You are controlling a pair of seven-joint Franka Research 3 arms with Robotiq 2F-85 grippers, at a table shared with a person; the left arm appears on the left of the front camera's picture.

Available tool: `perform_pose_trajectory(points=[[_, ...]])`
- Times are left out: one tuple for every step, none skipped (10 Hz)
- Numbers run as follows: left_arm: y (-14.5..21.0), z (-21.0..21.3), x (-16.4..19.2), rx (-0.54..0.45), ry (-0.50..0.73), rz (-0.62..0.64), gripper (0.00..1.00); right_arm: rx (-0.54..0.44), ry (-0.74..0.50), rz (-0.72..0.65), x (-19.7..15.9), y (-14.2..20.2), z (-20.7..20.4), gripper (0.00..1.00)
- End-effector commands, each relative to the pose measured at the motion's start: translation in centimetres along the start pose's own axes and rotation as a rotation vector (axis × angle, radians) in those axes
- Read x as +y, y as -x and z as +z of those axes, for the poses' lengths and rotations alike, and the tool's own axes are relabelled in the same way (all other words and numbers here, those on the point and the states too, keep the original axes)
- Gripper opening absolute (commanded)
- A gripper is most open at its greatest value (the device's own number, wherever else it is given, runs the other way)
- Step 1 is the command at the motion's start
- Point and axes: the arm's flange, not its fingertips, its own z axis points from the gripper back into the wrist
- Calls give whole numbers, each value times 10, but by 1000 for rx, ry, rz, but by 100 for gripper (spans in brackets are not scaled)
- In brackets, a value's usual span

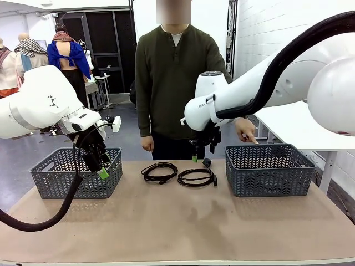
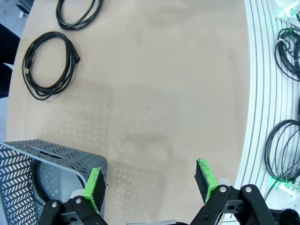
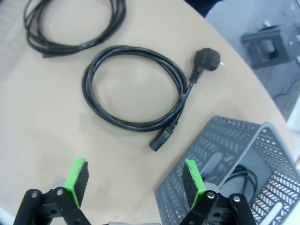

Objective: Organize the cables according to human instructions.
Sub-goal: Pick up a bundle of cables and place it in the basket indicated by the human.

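Two black cable coils lie on the table between the baskets: the left cable (image 1: 160, 172) (image 2: 49, 65) (image 3: 75, 23) and the right cable (image 1: 195, 177) (image 2: 77, 11) (image 3: 136, 89), whose plug (image 3: 208, 58) points away from the coil. A third cable (image 2: 40, 185) lies in the left basket (image 1: 77, 173) (image 2: 51, 152). A fourth cable (image 3: 243, 178) lies in the right basket (image 1: 270, 169) (image 3: 220, 136). My left gripper (image 1: 101, 167) (image 2: 150, 180) hangs open and empty by the left basket's right end. My right gripper (image 1: 201, 155) (image 3: 136, 180) hovers open and empty above the right cable.
Across the table stands a person whose hand (image 1: 247, 132) points a finger down at the right basket. More cords (image 2: 283, 154) lie beyond the table's edge in the left wrist view. Bare tabletop (image 1: 177, 221) stretches in front of the coils.
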Motion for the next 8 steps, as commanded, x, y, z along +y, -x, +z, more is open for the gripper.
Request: perform_pose_trajectory(points=[[0,1,-1,0,-2,0,100,-11,48,-54,1,-12,-15,100],[0,1,-1,0,-2,0,100,-12,39,-84,-3,-14,-21,100],[0,1,-1,0,-2,0,100,4,43,-113,-7,-16,-27,100],[0,1,-1,0,-2,0,100,17,47,-131,-10,-17,-34,100],[0,1,-1,0,-2,0,100,24,68,-143,-14,-18,-40,100],[0,1,-1,0,-2,0,100,37,69,-151,-17,-19,-46,100],[0,1,-1,0,-2,0,100,48,64,-163,-19,-18,-53,100],[0,1,-1,0,-2,0,100,57,63,-170,-19,-17,-57,100]])
